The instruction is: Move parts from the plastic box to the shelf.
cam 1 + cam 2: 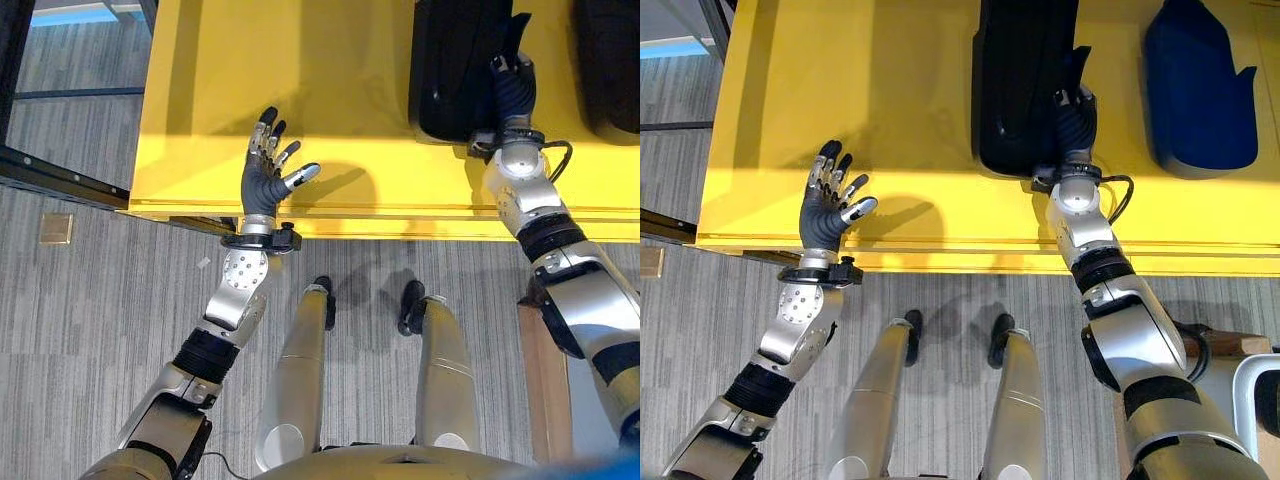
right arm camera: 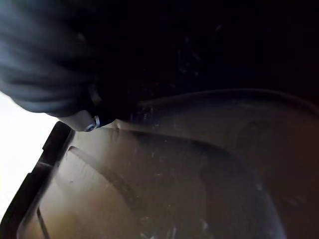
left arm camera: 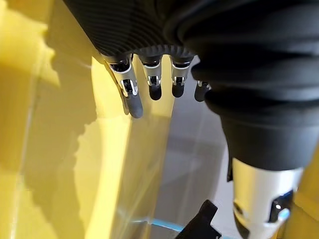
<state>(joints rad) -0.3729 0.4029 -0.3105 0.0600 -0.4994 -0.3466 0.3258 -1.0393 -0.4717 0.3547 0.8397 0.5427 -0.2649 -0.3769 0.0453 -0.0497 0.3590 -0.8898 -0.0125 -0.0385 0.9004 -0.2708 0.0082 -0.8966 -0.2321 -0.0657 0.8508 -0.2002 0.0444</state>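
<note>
A long black part [image 1: 1020, 80] lies on the yellow shelf [image 1: 300, 80], running back from near its front edge. My right hand [image 1: 1075, 110] rests against the part's right side, dark against dark, and the right wrist view has the part's scuffed black surface [image 2: 164, 189] very close. My left hand [image 1: 265, 175] hovers over the shelf's front edge to the left, open with spread fingers [image 3: 130, 92] and holding nothing. A dark blue part [image 1: 1195, 90] lies on the shelf further right.
Grey carpet runs in front of the shelf. A dark metal rail [image 1: 50, 175] crosses the floor at left, with a small tan square [image 1: 56, 229] beside it. At lower right stands a light-coloured box [image 1: 1255, 400] on a wooden edge [image 1: 540, 380].
</note>
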